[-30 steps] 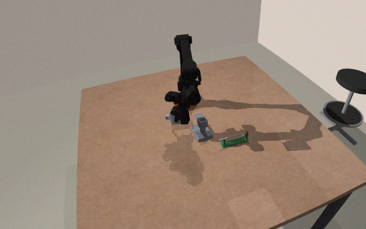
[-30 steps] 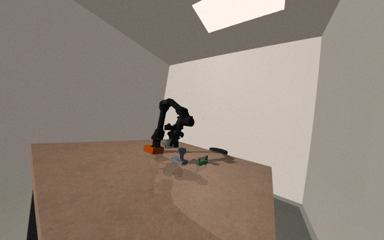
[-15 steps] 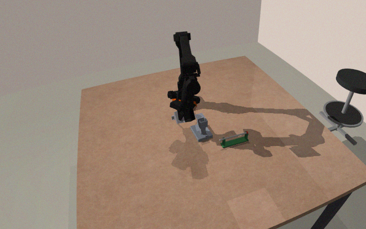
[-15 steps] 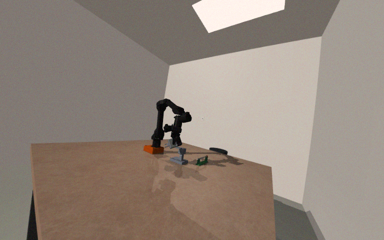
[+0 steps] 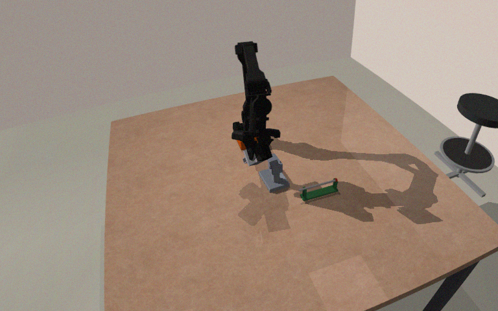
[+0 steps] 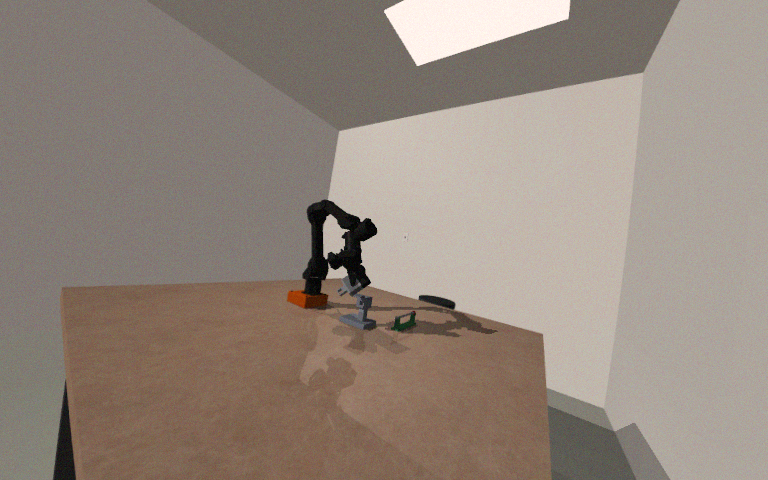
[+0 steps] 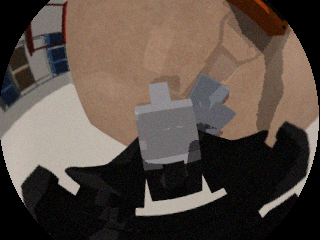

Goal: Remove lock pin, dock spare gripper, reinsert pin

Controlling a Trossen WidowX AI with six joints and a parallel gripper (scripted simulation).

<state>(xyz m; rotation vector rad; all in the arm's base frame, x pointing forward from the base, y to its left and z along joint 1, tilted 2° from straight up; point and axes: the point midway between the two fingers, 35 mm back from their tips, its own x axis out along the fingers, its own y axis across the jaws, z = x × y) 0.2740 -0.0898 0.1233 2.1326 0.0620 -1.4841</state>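
My gripper is shut on the light grey spare gripper, held in the air. It is tilted; its narrow spigot points down and to the left in the exterior view. The blue-grey mount stands on the table, its upright socket close beside and below the held part. I cannot tell whether they touch. The grey lock pin with a red end lies across the green cradle, out of the socket.
The orange arm base stands behind the mount in the top view. The green cradle is just right of the mount there. The table carries them. A stool stands beyond its right edge.
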